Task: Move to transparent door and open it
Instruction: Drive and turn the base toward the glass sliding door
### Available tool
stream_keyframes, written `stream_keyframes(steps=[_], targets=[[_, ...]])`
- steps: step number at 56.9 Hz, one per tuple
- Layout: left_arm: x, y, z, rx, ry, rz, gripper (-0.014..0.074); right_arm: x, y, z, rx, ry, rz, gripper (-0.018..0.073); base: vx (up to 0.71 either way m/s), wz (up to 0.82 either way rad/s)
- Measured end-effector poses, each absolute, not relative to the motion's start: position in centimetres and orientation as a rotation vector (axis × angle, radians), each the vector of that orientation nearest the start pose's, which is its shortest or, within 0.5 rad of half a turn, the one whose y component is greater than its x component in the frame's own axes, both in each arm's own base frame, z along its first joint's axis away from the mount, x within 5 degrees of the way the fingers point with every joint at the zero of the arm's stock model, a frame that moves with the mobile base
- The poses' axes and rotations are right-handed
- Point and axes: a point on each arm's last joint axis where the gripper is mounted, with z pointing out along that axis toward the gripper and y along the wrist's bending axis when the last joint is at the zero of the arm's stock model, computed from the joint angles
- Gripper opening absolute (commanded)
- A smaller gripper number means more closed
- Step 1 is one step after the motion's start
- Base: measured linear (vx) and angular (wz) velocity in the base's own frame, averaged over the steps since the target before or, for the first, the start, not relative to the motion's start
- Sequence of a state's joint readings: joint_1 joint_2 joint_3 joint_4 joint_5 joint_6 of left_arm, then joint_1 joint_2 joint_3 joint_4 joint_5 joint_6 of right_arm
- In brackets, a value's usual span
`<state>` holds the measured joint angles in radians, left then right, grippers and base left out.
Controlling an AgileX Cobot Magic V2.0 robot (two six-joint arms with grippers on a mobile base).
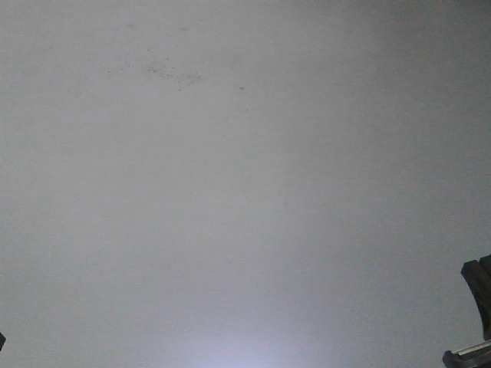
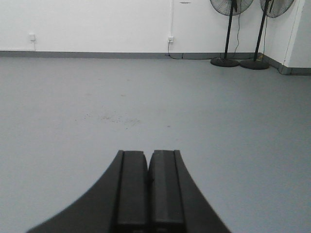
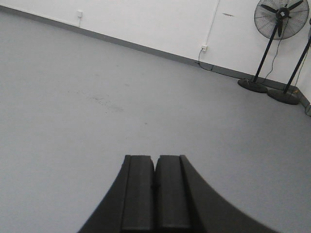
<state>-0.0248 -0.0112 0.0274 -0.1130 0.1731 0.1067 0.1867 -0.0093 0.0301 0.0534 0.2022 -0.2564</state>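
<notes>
Nearest, the left gripper (image 2: 148, 158) and the right gripper (image 3: 155, 162), two in all, are each pressed closed on nothing above the grey floor (image 2: 146, 97). Farther off, the white wall (image 2: 97, 24) carries two sockets (image 2: 170, 39), and two pedestal fans (image 2: 224, 61) stand near its corner. The transparent door is in no view; I judge it stiff, weighty, slick and breakable, best taken by a handle or frame edge, not the pane.
</notes>
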Motion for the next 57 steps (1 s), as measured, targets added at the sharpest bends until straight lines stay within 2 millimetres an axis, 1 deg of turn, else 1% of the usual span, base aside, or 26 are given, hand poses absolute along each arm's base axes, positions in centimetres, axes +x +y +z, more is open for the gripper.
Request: stream_keyframes(steps=[34, 57], targets=[[5.62, -0.32, 18.89, 0.032, 1.672, -0.038, -0.0006, 5.5, 1.14, 18.52, -0.339, 1.672, -0.004, -0.0006, 0.19, 0.1], [5.62, -0.32, 18.89, 0.032, 1.672, -0.038, -0.0006, 5.5, 1.14, 18.52, -0.339, 1.672, -0.004, -0.0006, 0.29, 0.12]])
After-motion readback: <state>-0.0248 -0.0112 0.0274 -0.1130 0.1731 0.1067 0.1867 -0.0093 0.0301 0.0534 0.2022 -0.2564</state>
